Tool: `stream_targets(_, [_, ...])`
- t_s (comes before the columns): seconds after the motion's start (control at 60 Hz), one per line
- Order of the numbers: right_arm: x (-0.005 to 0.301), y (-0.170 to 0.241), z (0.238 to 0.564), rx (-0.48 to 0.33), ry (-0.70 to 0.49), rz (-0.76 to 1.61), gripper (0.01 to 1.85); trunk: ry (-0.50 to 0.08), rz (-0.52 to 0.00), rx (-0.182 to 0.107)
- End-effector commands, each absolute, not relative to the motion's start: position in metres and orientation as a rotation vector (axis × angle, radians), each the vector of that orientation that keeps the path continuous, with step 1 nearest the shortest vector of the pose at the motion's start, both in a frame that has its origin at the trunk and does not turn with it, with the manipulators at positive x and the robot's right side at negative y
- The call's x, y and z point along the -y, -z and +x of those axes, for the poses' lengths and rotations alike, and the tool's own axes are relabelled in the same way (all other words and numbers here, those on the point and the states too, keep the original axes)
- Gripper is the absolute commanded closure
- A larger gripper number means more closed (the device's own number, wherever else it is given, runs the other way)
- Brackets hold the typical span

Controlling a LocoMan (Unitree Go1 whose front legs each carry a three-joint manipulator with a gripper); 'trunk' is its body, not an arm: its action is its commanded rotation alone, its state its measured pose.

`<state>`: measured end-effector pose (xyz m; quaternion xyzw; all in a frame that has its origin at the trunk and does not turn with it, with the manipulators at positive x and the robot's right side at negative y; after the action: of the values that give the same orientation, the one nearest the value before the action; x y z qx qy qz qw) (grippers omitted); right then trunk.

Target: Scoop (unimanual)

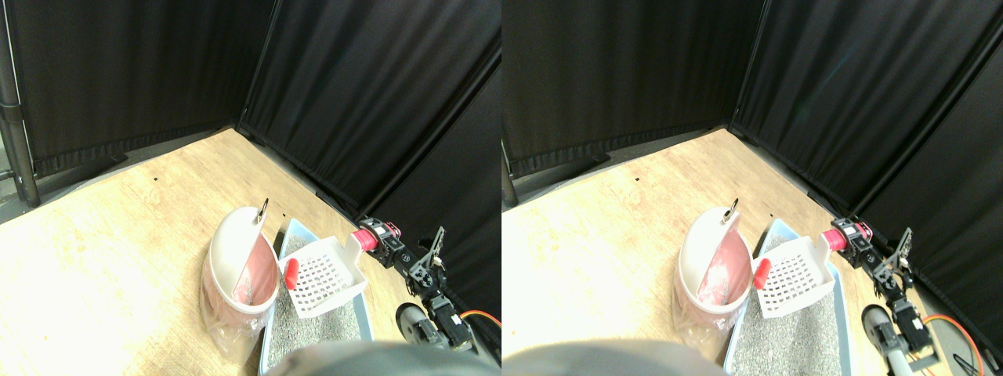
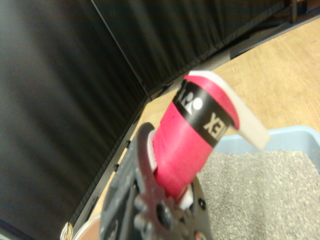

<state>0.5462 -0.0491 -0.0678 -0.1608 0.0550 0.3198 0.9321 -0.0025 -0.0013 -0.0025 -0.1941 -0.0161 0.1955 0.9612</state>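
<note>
The right gripper [image 1: 374, 237] clamps the scoop's [image 1: 323, 276] pink-wrapped handle [image 2: 187, 140]. The scoop hangs above the litter tray [image 1: 301, 231], near its bin-side edge, carrying a red piece [image 1: 291, 272] at its lip. The bin [image 1: 239, 270] lies just beside that lip, opposite the arm. The scoop's long axis points from the gripper toward the bin.

A staged test bay in a lab — black curtains [image 1: 141, 70] on dark frame poles [image 1: 16, 117] close off the far corner of a pale wood-look floor [image 1: 117, 235], with orange robot cabling [image 1: 482, 316] trailing at its near right edge
</note>
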Motion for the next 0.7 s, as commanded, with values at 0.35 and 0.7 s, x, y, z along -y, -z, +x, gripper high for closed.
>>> stream_targets(0.35, [0.0379, 0.0534, 0.5433, -0.090, -0.646, -0.437, 1.80, -0.407, -0.408, 0.032])
stream_targets(0.7, [0.0351, 0.0504, 0.5428, -0.081, -0.649, -0.438, 1.80, -0.406, -0.407, 0.032])
